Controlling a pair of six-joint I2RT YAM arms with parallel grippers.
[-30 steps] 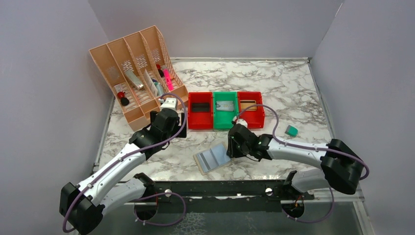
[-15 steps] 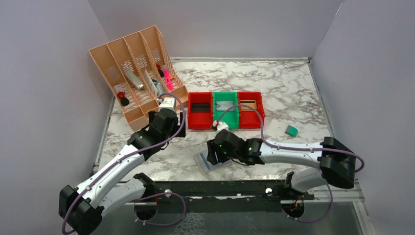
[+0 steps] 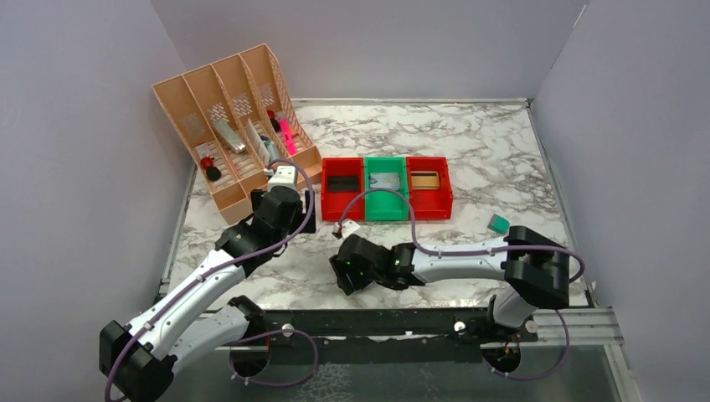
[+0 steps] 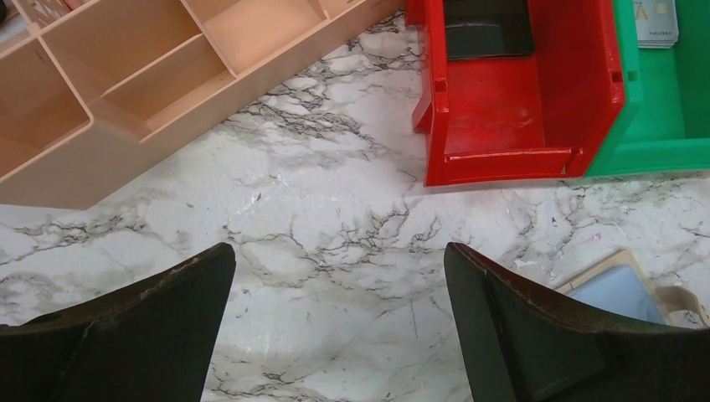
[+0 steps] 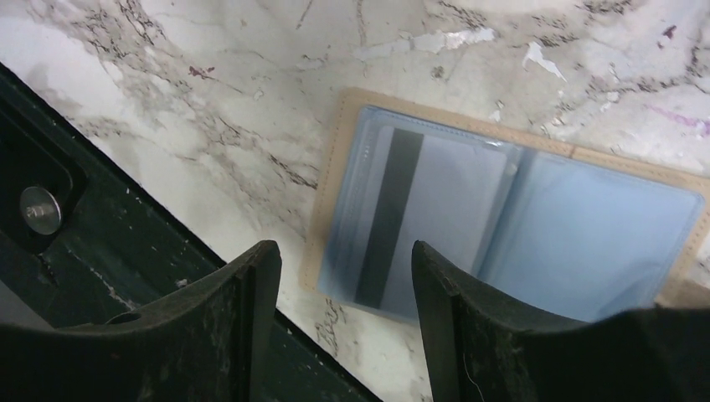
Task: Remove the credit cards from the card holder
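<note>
Marble, white veined with grey, makes up the table [image 3: 502, 151] in the top view. My left gripper [image 3: 295, 219] hangs well above the table just in front of the left red bin [image 3: 342, 191], near the peach file organizer [image 3: 226, 117]. My right gripper [image 3: 346, 276] points down near the table's front edge and covers the card holder, which I cannot make out from up here. A green bin [image 3: 386, 191] and a second red bin [image 3: 429, 191] stand in a row with the first, sides touching. A small teal block [image 3: 499, 223] lies well apart to the right.

From my left wrist, the left gripper [image 4: 337, 260] has its fingers spread wide, with only bare marble between them. The left red bin ahead holds a black card [image 4: 488, 29], and the green bin beside it holds a pale card [image 4: 655, 18]. At lower right a corner of the card holder [image 4: 624, 289] shows, tan rim and pale blue inside, flat on the table.

From my right wrist, the right gripper [image 5: 343, 260] has its fingers parted and grasps nothing. They sit over the near left edge of the card holder [image 5: 586, 234]; whether they touch it I cannot tell. The holder lies open and flat, blue-grey panels up, with a tan border. A striped card [image 5: 389, 226] sits in its left sleeve. A black rail [image 5: 50, 251] runs along the table edge just beside it.
</note>
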